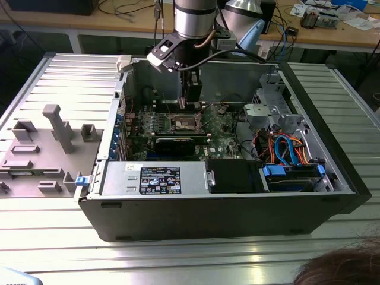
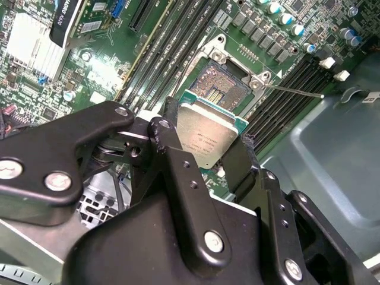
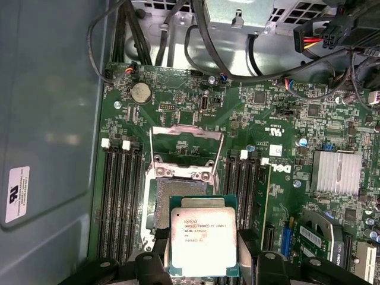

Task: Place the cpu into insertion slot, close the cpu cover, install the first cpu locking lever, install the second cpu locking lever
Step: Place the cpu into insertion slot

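Green board (image 3: 178,113) | pincer (image 2: 208,142) pinching cpu (image 3: 203,243): square, silvery-grey top, green rim | over insertion slot (image 2: 217,89) | cpu cover (image 3: 187,130) open

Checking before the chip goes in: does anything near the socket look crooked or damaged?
Nothing stands out. The gripper holds the chip squarely, lined up over the open socket, whose cover stands flipped up; no damage shows.

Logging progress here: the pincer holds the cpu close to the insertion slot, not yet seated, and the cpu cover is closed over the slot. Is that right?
Not quite: the cpu cover is open, swung up off the insertion slot, as the first wrist view shows. The rest stands: the pincer holds the cpu close to the slot, not yet seated.
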Tool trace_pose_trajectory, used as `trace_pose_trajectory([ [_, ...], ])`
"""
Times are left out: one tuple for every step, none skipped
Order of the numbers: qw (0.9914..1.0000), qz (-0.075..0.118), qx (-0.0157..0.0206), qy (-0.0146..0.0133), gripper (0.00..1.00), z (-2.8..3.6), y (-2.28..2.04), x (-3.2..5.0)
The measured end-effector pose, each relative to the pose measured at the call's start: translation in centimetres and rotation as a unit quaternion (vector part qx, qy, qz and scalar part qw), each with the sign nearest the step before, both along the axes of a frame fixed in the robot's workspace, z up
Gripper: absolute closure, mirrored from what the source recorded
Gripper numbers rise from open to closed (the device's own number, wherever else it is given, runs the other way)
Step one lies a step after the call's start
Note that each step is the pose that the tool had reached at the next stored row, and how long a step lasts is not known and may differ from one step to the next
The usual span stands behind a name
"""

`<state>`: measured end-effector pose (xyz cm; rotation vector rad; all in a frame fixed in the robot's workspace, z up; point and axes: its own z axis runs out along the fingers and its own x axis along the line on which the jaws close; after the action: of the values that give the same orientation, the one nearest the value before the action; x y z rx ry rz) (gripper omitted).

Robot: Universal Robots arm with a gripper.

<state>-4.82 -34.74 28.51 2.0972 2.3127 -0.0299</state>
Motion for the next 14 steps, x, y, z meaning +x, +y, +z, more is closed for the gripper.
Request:
trace_pose_trajectory([
  [1.00000, -0.001, 0.0000, 0.0000, 0.46, -0.01, 0.00, 0.00],
  [1.00000, -0.002, 0.0000, 0.0000, 0.46, -0.02, 0.00, 0.00],
  [0.99999, -0.003, 0.0000, 0.0000, 0.46, -0.03, 0.00, 0.00],
  [0.99999, -0.005, 0.0000, 0.0000, 0.46, -0.03, 0.00, 0.00],
  [0.99999, -0.005, 0.0000, 0.0000, 0.46, -0.04, 0.00, 0.00],
  [0.99997, -0.008, 0.0000, 0.0000, 0.46, -0.05, 0.00, 0.00],
  [0.99996, -0.009, 0.0000, 0.0000, 0.46, -0.06, 0.00, 0.00],
  [0.99995, -0.010, 0.0000, 0.0000, 0.46, -0.07, 0.00, 0.00],
  [0.99994, -0.010, 0.0000, 0.0000, 0.46, -0.07, 0.00, 0.00],
  [0.99993, -0.012, 0.0000, 0.0000, 0.46, -0.08, 0.00, 0.00],
  [0.99992, -0.013, 0.0000, 0.0000, 0.46, -0.08, 0.00, 0.00],
  [0.99991, -0.014, 0.0000, 0.0000, 0.46, -0.09, 0.00, 0.00],
  [0.99988, -0.015, 0.0000, 0.0000, 0.46, -0.10, 0.00, 0.00],
  [0.99987, -0.016, 0.0000, 0.0000, 0.46, -0.11, 0.00, 0.00],
])
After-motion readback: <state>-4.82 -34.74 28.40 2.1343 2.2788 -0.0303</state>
